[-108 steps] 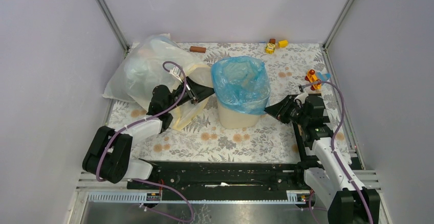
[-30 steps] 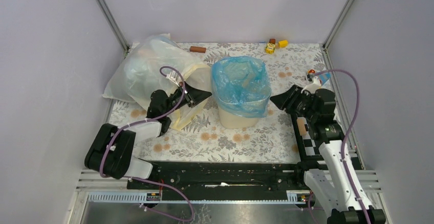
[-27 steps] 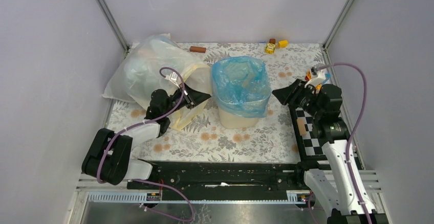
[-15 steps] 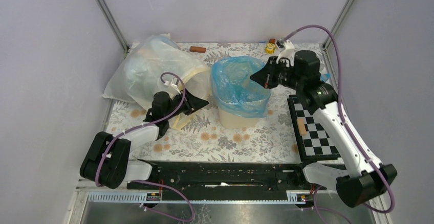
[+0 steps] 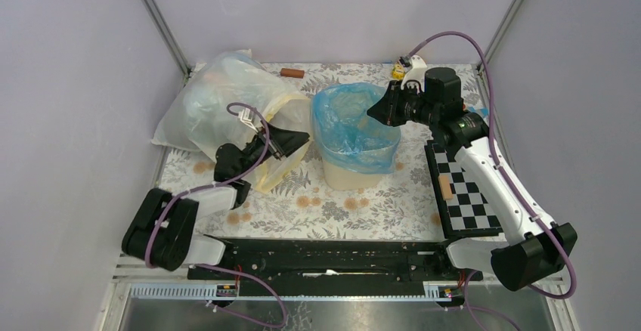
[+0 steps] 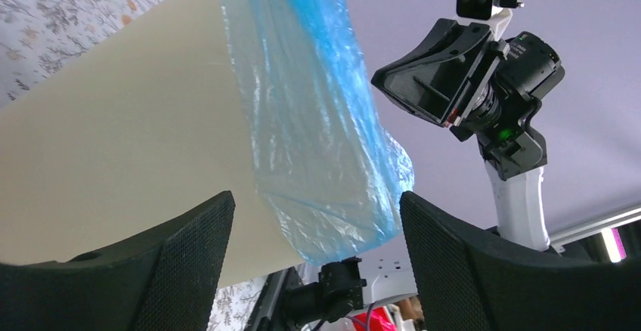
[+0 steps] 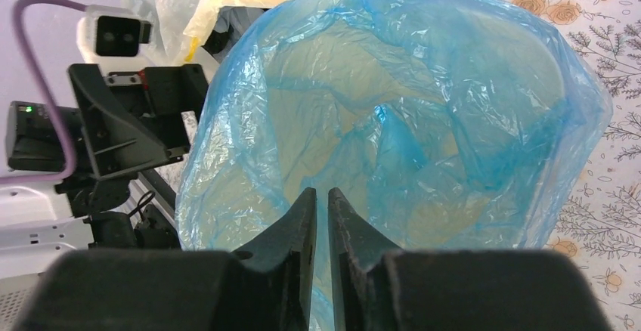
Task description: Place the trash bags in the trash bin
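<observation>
The cream trash bin (image 5: 344,174) stands mid-table, and the light-blue trash bag (image 5: 355,123) lines it, its hem folded down over the rim. My left gripper (image 5: 301,139) sits just left of the bin, open wide. In the left wrist view its fingers (image 6: 189,255) frame the bin wall (image 6: 113,119) and the hanging blue hem (image 6: 317,119) without gripping either. My right gripper (image 5: 372,113) hovers over the bin's right rim. Seen from the right wrist, the right gripper (image 7: 321,193) points into the bag (image 7: 423,81), jaws a thin slit apart with nothing between them.
A large clear and pale-yellow plastic bag (image 5: 219,104) lies left of the bin, behind my left arm. A brown cylinder (image 5: 292,72) and yellow toy blocks (image 5: 404,66) sit by the back wall. A checkerboard (image 5: 461,195) lies at the right. Walls close in on both sides.
My right arm swung from the bin's right side up over its mouth; its jaws closed, then parted slightly. My left gripper opened, released the bag's rim and drew back a little.
</observation>
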Robot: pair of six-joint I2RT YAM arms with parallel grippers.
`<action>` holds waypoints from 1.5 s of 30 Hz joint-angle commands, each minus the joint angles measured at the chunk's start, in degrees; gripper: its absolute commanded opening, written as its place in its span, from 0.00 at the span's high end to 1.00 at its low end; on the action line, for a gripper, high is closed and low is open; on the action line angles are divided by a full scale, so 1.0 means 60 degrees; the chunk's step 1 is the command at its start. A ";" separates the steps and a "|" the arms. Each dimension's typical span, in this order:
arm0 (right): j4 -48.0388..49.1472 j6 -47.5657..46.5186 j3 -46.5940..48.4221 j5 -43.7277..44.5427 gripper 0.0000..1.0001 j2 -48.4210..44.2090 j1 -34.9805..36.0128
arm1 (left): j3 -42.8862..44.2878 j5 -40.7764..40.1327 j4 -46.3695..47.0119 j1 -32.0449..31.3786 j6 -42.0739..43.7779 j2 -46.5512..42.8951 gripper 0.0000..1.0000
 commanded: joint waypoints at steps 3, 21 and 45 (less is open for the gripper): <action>0.0269 -0.0137 0.0460 -0.0029 0.81 -0.0084 0.0107 | 0.0452 0.0326 0.3051 0.0007 -0.1523 0.1569 0.15; 0.0312 -0.0148 0.0490 -0.0083 0.81 -0.0104 0.0097 | 0.1545 0.0998 0.4081 -0.0006 -0.2639 0.2263 0.58; -0.2054 -0.1518 0.2331 0.1942 0.93 0.1323 0.1524 | 0.1315 -0.0519 -0.2299 -0.0086 0.1704 0.1533 1.00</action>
